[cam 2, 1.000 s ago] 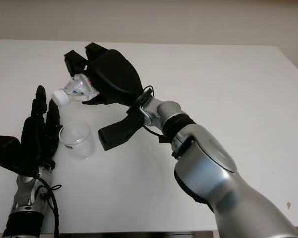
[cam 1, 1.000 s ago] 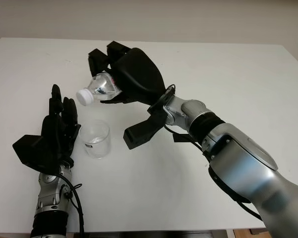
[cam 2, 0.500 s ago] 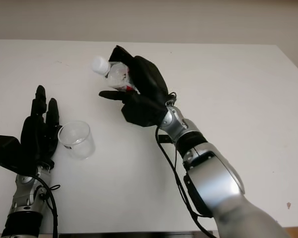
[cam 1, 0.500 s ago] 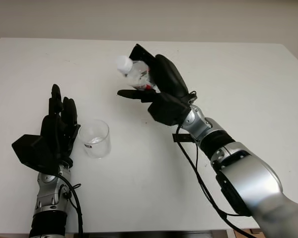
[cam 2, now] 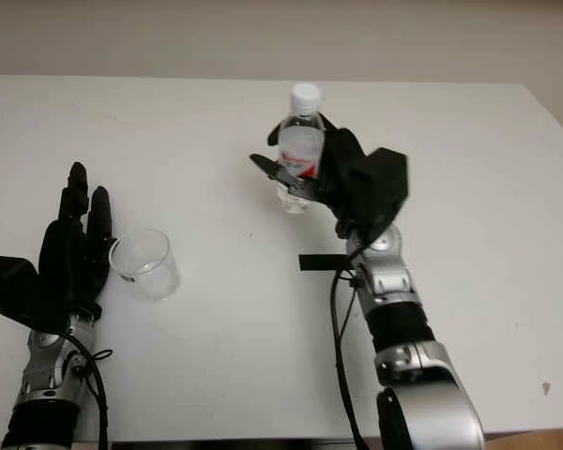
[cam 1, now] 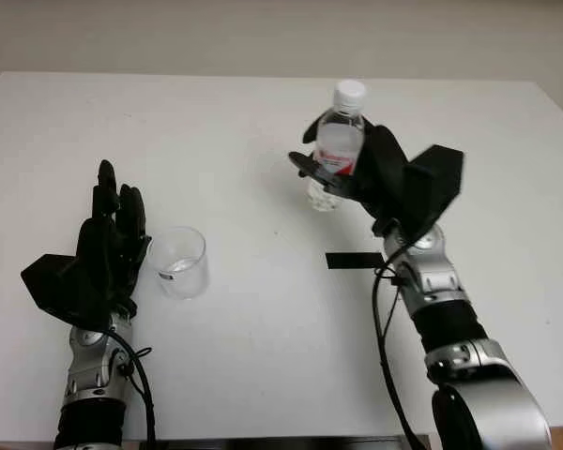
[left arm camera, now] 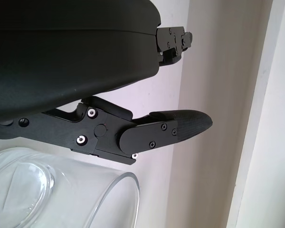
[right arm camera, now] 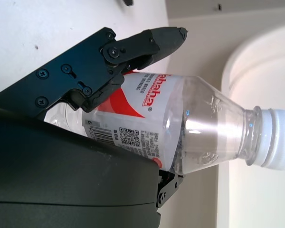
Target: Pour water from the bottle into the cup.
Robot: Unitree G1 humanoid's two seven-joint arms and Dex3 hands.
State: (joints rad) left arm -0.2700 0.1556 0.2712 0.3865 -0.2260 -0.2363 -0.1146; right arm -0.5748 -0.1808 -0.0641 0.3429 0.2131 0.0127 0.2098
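Clear bottle [cam 1: 336, 141] upright in right hand [cam 1: 387, 180] fingers, left hand [cam 1: 108, 251] released beside cup [cam 1: 182, 262] — open table [cam 1: 263, 347].

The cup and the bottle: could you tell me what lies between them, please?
Bare white table separates the cup from the bottle in the right hand, in the left eye view.

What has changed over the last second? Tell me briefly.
The right robot hand swung the bottle from tilted, cap-down over the cup to upright, carrying it right, away from the cup, and still grips it. The cap is on. The cup and the open left robot hand beside it stayed put.
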